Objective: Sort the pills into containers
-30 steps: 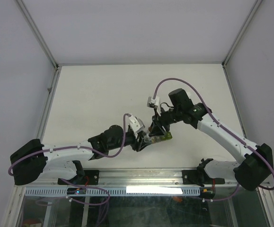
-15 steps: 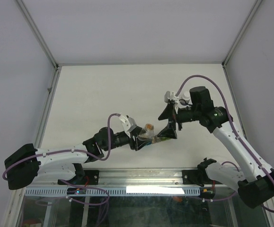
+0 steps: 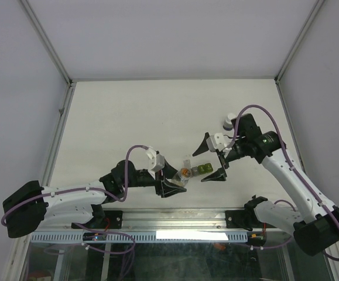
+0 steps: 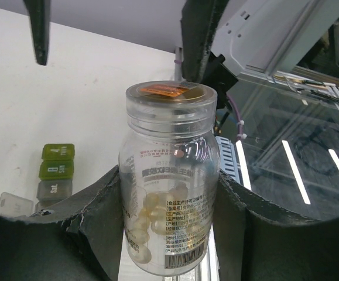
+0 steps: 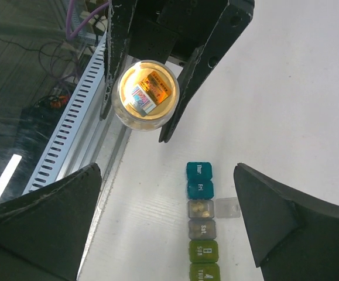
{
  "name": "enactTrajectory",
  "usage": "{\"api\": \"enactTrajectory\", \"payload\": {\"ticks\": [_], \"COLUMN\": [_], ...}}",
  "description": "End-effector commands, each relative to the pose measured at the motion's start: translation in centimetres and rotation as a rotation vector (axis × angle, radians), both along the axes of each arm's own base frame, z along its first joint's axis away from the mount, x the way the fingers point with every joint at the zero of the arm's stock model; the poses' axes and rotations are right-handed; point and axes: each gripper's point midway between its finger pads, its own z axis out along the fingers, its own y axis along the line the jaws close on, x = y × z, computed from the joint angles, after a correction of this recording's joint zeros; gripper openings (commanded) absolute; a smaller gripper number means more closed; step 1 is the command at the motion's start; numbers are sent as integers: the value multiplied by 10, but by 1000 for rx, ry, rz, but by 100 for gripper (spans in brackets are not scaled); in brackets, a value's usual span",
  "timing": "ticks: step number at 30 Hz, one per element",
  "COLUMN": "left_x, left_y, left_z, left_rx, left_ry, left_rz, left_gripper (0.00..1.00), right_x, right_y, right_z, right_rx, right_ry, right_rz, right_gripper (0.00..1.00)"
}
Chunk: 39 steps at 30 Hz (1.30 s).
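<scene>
The left arm (image 3: 69, 196) reaches in low from the near left corner of the tabletop (image 3: 128, 117). The left claw (image 3: 170, 186) is clamped on a clear bottle (image 3: 182, 174), one finger against each side of its body. In the left wrist view the bottle stands upright between the dark fingers (image 4: 102, 216), with pale pills (image 4: 149, 213) heaped in its lower half and a printed label on its front. Its clear cap (image 4: 168, 96) is on and has an orange sticker on top. Whether the bottle's base rests on the tabletop I cannot tell. It sits close to the near edge, by the slotted rail (image 5: 64, 146).

Just right of the bottle, the containers (image 5: 201, 225) lie flat on the tabletop with nothing touching them. The right wrist view shows them as a straight strip: two teal cells nearest the bottle, then a clear grey cell, another grey one, and two olive ones. The clear grey cell is open, its lid (image 5: 228, 206) swung out to the side, and a few pale pills lie inside. The other cells are closed.

The right claw (image 3: 210, 161) hangs over the strip with its fingers (image 5: 52, 216) spread wide apart and holding nothing. The right arm (image 3: 286, 175) runs back to the near right corner.
</scene>
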Motion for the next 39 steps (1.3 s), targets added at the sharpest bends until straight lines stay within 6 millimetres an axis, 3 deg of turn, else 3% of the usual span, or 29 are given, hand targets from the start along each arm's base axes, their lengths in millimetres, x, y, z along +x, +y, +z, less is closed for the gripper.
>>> {"api": "enactTrajectory", "payload": {"ticks": [1, 11, 18, 24, 30, 36, 39], "left_x": [-15, -15, -13, -13, -9, 21, 42], "left_y": [-2, -16, -22, -24, -25, -23, -22], "left_z": [15, 4, 1, -1, 2, 18, 22], "left_rx": [-58, 0, 16, 23, 15, -30, -15], "left_ry": [-16, 27, 46, 63, 62, 17, -18], "left_rz": [-119, -186, -200, -209, -184, 2, 142], "left_gripper": [0, 0, 0, 0, 0, 0, 0], "right_x": [-4, -16, -28, -33, -34, -32, -16], "right_y": [5, 24, 26, 26, 27, 27, 28], "right_z": [13, -4, -16, -13, -16, -23, -32], "right_rx": [64, 24, -9, -4, -23, -96, -182], "right_ry": [-130, -65, -47, -45, -7, 160, 220], "right_rz": [113, 182, 219, 222, 213, 114, -18], "right_gripper": [98, 82, 73, 55, 24, 15, 11]}}
